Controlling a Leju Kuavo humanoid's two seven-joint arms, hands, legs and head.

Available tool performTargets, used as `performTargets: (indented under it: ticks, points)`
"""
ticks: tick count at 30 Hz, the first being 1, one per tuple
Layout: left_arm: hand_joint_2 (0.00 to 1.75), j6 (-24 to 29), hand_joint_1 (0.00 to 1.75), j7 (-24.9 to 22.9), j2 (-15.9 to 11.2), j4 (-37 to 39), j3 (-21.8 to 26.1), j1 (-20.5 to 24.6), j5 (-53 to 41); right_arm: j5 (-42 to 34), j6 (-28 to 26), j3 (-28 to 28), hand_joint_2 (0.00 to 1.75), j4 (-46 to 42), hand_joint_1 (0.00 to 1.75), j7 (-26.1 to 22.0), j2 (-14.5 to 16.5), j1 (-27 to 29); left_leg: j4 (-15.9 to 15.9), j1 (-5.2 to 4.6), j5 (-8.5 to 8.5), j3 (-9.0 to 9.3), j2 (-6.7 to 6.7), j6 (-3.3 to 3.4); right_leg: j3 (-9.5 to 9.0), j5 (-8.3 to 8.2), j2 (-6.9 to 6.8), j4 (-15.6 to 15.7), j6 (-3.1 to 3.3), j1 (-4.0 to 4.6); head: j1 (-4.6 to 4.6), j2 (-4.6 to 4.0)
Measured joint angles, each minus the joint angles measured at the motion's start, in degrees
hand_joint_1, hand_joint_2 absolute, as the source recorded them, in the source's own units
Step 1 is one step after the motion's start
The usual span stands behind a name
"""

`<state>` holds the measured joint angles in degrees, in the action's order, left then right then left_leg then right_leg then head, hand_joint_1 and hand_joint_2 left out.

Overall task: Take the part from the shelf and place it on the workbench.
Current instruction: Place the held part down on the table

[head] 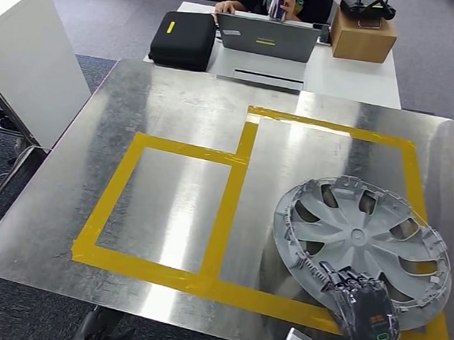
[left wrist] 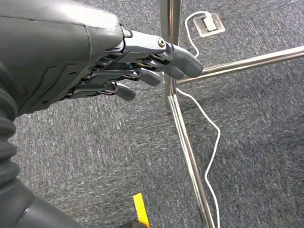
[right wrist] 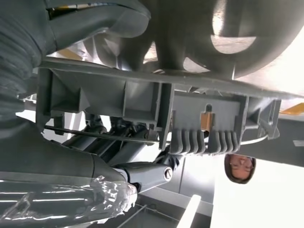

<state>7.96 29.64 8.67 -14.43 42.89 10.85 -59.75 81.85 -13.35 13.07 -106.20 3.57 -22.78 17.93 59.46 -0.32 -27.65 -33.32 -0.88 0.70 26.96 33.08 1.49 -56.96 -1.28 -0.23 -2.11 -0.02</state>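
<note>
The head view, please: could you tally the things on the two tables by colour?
Grey: 2, wheel cover and laptop
Black: 2, case and controller
Brown: 1, cardboard box
Total: 5

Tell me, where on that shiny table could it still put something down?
The left yellow-taped rectangle lies bare, as does the far strip of the table. The right rectangle is crowded: the wheel cover fills its near end, with the right hand on its rim.

Matt grey plastic wheel cover (head: 363, 237); glossy brushed-metal workbench (head: 187, 111) with smooth yellow tape (head: 227, 210); rough grey carpet (left wrist: 251, 142).
</note>
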Motion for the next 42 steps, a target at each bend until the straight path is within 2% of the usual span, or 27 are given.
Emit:
performTargets:
  ticks: [7,11,16,20,23,27,32,36,38,42]
  points:
    - [1.75,-1.9,0.00,0.4,0.0,0.0,0.0,-0.2,1.7,-0.4,-0.1,-0.6,1.75,0.0,0.00,1.7,0.0,0.9,0.0,0.00,0.00,0.00,0.00,0.00,0.00,0.00,0.00,0.0,0.00,0.00,-0.01,0.00]
    - [0.00,-2.0,0.00,0.3,0.0,0.0,0.1,-0.2,2.0,-0.4,0.0,-1.2,1.75,0.0,0.00,2.1,0.0,1.3,0.0,0.00,0.00,0.00,0.00,0.00,0.00,0.00,0.00,0.0,0.00,0.00,0.01,0.00]
    - [0.00,-1.6,0.00,0.2,0.0,0.0,0.1,-0.3,2.2,-1.6,0.0,-2.2,1.75,-0.2,0.00,2.7,0.0,1.9,0.0,0.00,0.00,0.00,0.00,0.00,0.00,0.00,0.00,0.0,0.00,0.00,0.00,0.00]
    - [0.00,-1.4,0.00,0.2,0.0,0.0,0.1,-0.5,2.7,-7.6,0.6,-4.0,1.75,-1.1,0.00,3.8,1.4,2.7,0.0,0.00,0.00,0.00,0.00,0.00,0.01,0.00,0.00,0.0,0.00,0.00,0.00,0.00]
    - [0.00,-1.3,0.00,0.3,0.0,0.0,0.1,-0.8,3.0,-14.7,2.7,-6.8,1.75,-2.0,0.00,4.9,4.3,3.4,0.0,0.01,0.00,0.00,0.00,0.00,0.02,0.01,0.00,0.0,0.01,0.00,0.02,0.00]
    - [0.00,-1.2,0.00,0.7,-0.1,0.0,0.1,-1.2,3.4,-28.3,6.4,-11.6,1.75,-3.1,0.00,3.1,7.8,4.1,0.0,0.01,0.00,0.00,0.00,0.00,0.01,0.01,0.00,0.0,0.01,0.01,0.01,0.00]
    - [0.00,-1.2,0.00,1.1,-0.3,0.0,0.1,-1.5,3.9,-38.0,9.6,-16.1,1.75,-3.3,0.00,1.3,10.3,4.2,0.0,0.01,0.00,0.00,0.00,0.00,0.01,0.01,0.00,0.0,0.01,0.01,0.00,0.00]
    - [0.00,-1.2,0.00,1.6,-0.5,0.0,0.1,-1.7,4.1,-55.9,16.8,-21.0,1.75,-3.2,0.00,-0.8,12.3,4.1,0.0,-0.01,0.00,0.00,0.00,0.00,0.01,0.01,0.00,0.0,0.01,-0.01,-0.01,0.00]
    - [0.00,-1.3,0.00,1.9,-0.6,0.0,0.1,-1.9,4.1,-62.1,20.1,-24.0,1.75,-3.0,0.00,-1.6,13.2,4.1,0.0,-0.01,0.00,0.00,0.00,0.00,0.01,0.01,-0.01,0.0,0.01,-0.01,-0.01,0.00]
    - [0.00,-1.3,0.00,2.1,-0.8,0.0,0.1,-2.0,4.1,-64.7,22.1,-28.0,1.75,-2.6,0.00,-2.2,14.5,4.1,0.0,-0.01,0.00,0.00,0.00,0.00,0.01,0.01,-0.01,0.0,0.01,-0.01,0.01,0.00]
